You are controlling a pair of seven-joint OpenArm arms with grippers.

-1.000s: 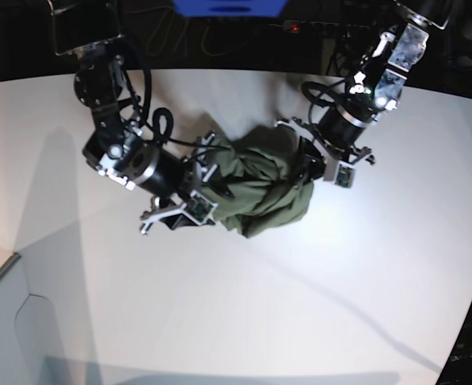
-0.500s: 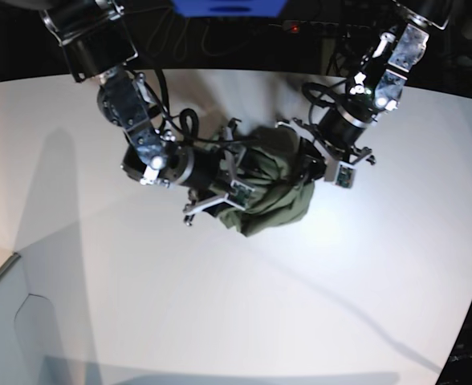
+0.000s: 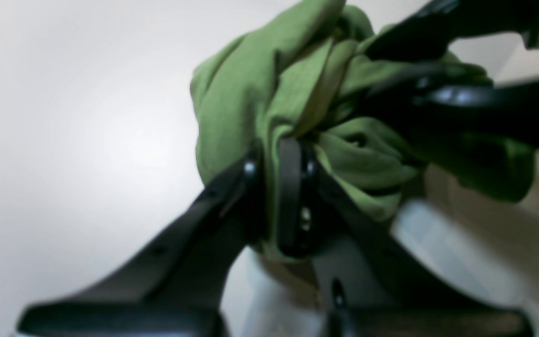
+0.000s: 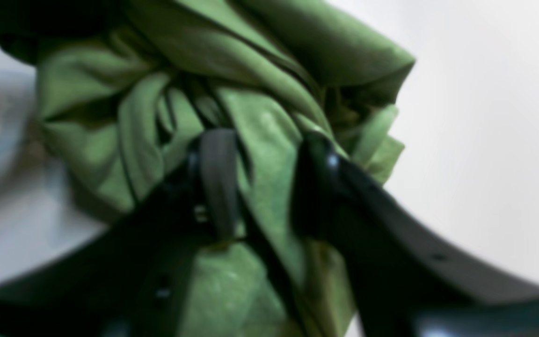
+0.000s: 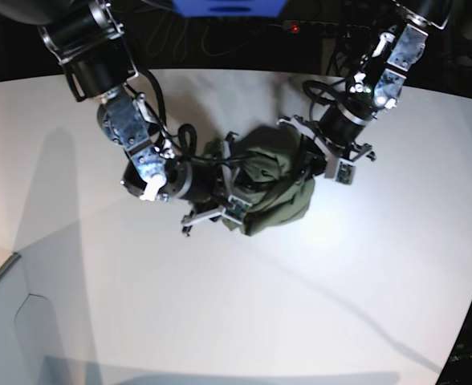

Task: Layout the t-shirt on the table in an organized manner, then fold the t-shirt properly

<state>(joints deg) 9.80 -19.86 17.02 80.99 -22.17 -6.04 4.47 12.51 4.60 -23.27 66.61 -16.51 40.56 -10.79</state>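
White table (image 5: pixel 316 305), dark room behind. T-shirt (image 5: pixel 272 188) bunched in a lump around the middle of the table; no clear long axis or facing. Left gripper (image 3: pixel 281 154) clamped tight on a fold. Right gripper (image 4: pixel 262 173) has cloth between its jaws, gap narrower than a second ago, and has moved further into the shirt.
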